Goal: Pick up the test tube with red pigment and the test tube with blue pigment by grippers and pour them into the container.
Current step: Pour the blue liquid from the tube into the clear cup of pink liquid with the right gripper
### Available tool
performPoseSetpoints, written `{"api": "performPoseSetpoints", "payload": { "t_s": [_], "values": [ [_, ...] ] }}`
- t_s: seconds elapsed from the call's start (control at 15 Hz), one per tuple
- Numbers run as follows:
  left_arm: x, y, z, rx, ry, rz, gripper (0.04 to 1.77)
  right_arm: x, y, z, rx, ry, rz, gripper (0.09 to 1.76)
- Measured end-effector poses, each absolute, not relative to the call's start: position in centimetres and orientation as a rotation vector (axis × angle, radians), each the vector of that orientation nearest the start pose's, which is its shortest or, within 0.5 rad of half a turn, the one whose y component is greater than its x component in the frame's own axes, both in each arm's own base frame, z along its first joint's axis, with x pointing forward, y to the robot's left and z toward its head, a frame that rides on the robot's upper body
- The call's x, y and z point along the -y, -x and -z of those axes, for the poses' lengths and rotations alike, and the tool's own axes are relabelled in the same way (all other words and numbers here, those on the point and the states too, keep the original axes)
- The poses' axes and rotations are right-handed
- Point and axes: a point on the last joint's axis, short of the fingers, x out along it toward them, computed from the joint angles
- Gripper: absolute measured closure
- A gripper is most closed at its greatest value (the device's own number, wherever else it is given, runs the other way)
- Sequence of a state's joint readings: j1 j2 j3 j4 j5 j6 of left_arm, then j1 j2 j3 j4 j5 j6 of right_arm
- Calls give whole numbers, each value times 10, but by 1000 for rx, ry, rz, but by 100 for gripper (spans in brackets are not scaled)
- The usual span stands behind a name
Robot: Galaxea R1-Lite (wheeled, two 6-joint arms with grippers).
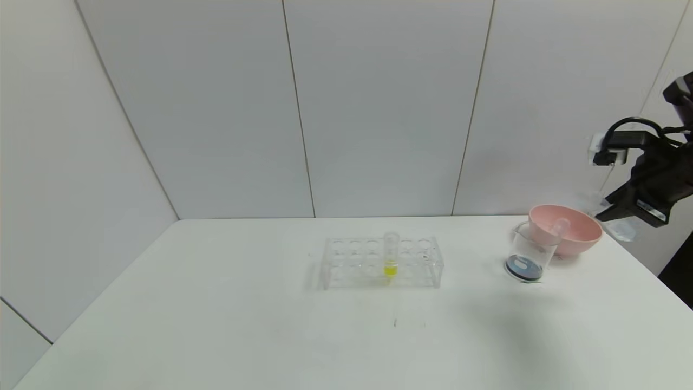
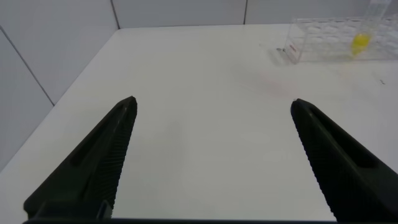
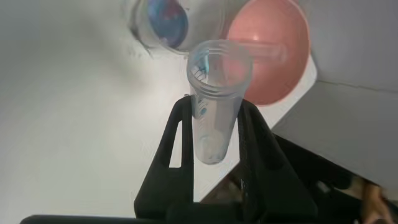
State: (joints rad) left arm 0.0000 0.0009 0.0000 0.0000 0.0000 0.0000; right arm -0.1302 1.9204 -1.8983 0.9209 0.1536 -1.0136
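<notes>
Beaker [image 1: 526, 254] holds dark blue liquid just beside the pink bowl [image 1: 568, 230], so the right gripper [image 3: 214, 134], fingers pinching a seemingly emptied test tube [image 3: 214, 93] beyond the bowl, should drop it there gently.

A white table [image 1: 216, 325] carries three items, all resting directly on its surface. A clear tube rack [image 1: 382, 262] is set near the middle, with a single yellow-liquid tube [image 1: 391, 255] held upright in it. Well apart, toward the right far corner, the container [image 1: 528, 252] is placed, with dark bluish liquid seen at its bottom. A pink bowl [image 1: 568, 230] is found just behind it, apparently touching. A tube [image 1: 557, 226] is seen lying in the bowl.
</notes>
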Motion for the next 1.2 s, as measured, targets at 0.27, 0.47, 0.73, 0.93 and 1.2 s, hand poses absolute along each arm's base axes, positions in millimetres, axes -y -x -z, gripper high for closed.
{"api": "performPoseSetpoints", "payload": {
  "t_s": [0.27, 0.47, 0.73, 0.93, 1.2],
  "values": [
    [0, 23, -75, -1, 0, 0, 5, 59, -306, -267, -759, 544, -509, 136],
    [0, 23, -75, -1, 0, 0, 5, 67, -290, -264, -632, 353, -404, 136],
    [0, 23, -75, -1, 0, 0, 5, 74, -278, -262, -376, 147, -236, 136],
    [0, 23, -75, -1, 0, 0, 5, 79, -275, -255, -236, 13, -128, 136],
    [0, 23, -75, -1, 0, 0, 5, 90, -291, -236, -190, -2, 65, 136]
  ]
}}
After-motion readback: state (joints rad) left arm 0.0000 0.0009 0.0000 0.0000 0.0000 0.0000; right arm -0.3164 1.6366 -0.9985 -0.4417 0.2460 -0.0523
